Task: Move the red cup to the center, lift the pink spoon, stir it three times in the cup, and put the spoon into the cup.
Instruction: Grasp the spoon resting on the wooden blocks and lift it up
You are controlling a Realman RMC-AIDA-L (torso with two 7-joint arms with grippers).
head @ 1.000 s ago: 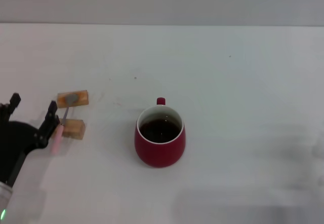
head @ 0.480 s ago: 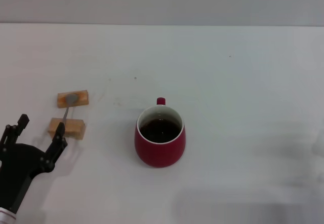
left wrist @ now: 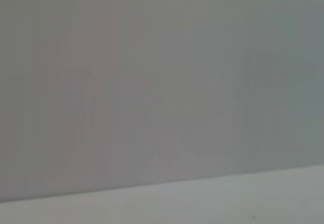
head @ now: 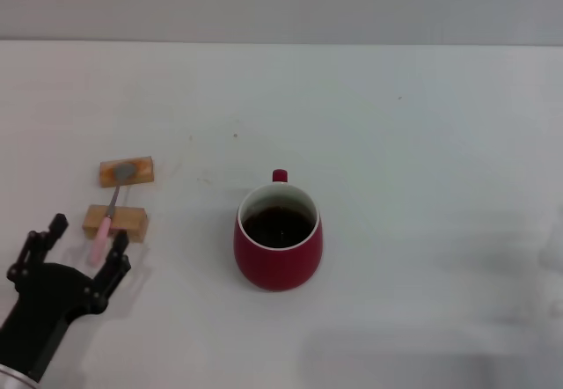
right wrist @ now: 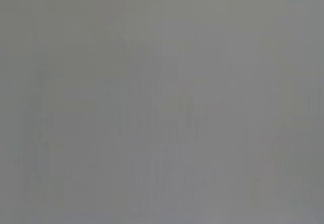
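Since the red cup (head: 278, 238) already sits about mid-counter with its small handle pointing toward the far edge, the step in hand looks to me like picking up the pink spoon (head: 108, 216). It's over by the left edge of the white counter (head: 422, 143), bridged across two tan wooden blocks (head: 116, 223): the grey bowl rests on the farther block and the pink handle sticks out past the nearer one, toward the near edge.

The left gripper (head: 78, 248) is down by the near-left corner, fingers spread wide and empty. The pink tip of the handle sits just inside the gap between them, a bit toward the right finger (head: 116, 253), and I can't see any contact.

If it were me, I'd go forward so the handle lands square in the middle of that gap, and pinch the overhanging pink part, not the bit on the block. Come in level, because a nudge on either block would probably roll the spoon off. Close gently, since that handle is slim and could twist.

Right gripper isn't anywhere in sight, and neither wrist camera shows anything useful.
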